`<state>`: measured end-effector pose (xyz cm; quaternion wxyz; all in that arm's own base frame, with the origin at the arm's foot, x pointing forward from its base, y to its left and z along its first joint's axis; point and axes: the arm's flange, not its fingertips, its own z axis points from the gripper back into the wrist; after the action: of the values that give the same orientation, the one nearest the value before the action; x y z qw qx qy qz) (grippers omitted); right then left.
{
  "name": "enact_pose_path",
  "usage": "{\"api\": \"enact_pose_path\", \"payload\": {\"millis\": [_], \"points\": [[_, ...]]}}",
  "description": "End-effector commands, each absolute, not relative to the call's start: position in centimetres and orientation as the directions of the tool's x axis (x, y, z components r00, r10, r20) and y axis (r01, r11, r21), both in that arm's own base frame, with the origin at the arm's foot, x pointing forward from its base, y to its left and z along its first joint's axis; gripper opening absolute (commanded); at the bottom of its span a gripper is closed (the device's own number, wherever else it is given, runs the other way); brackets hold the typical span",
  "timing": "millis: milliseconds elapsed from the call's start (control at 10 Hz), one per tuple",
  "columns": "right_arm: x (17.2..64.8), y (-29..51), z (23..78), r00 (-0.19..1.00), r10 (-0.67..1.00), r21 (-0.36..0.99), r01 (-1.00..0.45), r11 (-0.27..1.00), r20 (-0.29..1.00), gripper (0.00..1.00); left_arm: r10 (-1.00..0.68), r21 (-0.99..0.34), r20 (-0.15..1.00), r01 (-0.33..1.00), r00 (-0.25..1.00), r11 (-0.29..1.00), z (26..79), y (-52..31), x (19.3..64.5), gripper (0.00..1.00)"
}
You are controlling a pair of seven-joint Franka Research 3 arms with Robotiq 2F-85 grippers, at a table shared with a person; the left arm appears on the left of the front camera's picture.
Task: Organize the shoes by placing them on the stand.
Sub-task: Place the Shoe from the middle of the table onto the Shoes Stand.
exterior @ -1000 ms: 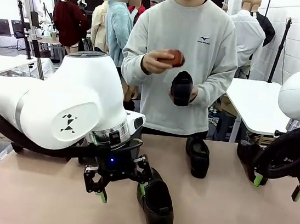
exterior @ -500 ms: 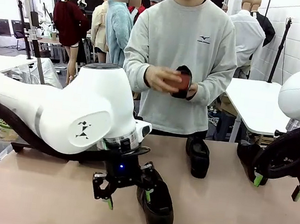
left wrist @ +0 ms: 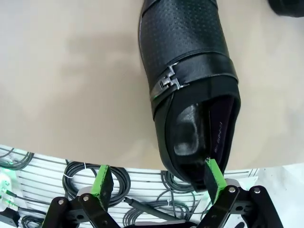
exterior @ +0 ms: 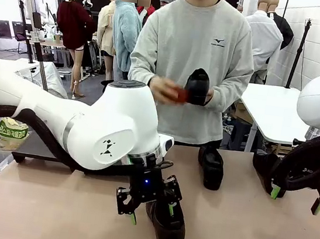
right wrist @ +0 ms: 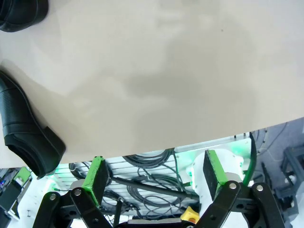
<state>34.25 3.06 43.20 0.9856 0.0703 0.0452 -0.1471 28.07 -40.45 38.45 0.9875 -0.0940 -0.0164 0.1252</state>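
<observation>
A black buckled shoe [exterior: 167, 231] lies near the table's front edge. My left gripper [exterior: 149, 209] hangs open just above its heel end. In the left wrist view that shoe [left wrist: 190, 71] stretches away from the open left gripper [left wrist: 158, 179], and one green pad [left wrist: 213, 176] sits beside the heel. A second shoe [exterior: 211, 166] stands mid-table. A third shoe [exterior: 261, 167] is partly hidden behind my right arm. The person holds another shoe [exterior: 197, 86] at chest height. My right gripper [exterior: 294, 199] hangs open over bare table, open and empty in its own view [right wrist: 155, 175] too. Part of the black stand [exterior: 35, 145] shows behind my left arm.
The person's other hand presses a small red-brown object [exterior: 178, 94] against the held shoe. A green bag [exterior: 9, 133] lies beyond the table's left edge. In the right wrist view a shoe [right wrist: 26, 130] lies at the left and another shoe [right wrist: 21, 13] in the top corner.
My left arm has swung right, carrying its open gripper from beside the front shoe to over its heel. The person raised the held shoe and brought the red-brown object against it.
</observation>
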Motion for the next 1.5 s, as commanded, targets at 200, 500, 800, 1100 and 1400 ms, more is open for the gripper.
{"api": "enact_pose_path", "payload": {"millis": [200, 500, 800, 1100, 1400], "points": [[34.2, 3.0, 43.3, 0.951, -0.289, 0.121, 0.301, 0.946, -0.109, 1.00, 0.309, -0.147, -0.002, -0.306, 0.951, 0.941, 35.8, -42.5, 28.8, 1.00], [34.2, 3.0, 43.3, 0.951, -0.289, 0.121, 0.301, 0.946, -0.109, 1.00, 0.319, -0.158, -0.015, -0.317, 0.948, 0.935, 35.8, -42.5, 28.9, 0.58], [34.2, 3.0, 43.3, 0.951, -0.289, 0.121, 0.301, 0.946, -0.109, 1.00, 0.330, -0.165, -0.017, -0.328, 0.944, 0.930, 35.9, -42.3, 28.8, 0.00], [34.2, 3.0, 43.3, 0.951, -0.289, 0.121, 0.301, 0.946, -0.109, 1.00, 0.319, -0.189, -0.020, -0.317, 0.947, 0.929, 35.7, -42.3, 29.1, 0.00], [34.2, 3.0, 43.3, 0.951, -0.289, 0.121, 0.301, 0.946, -0.109, 1.00, 0.315, -0.205, -0.023, -0.313, 0.949, 0.927, 35.5, -42.3, 29.1, 0.00]]}}
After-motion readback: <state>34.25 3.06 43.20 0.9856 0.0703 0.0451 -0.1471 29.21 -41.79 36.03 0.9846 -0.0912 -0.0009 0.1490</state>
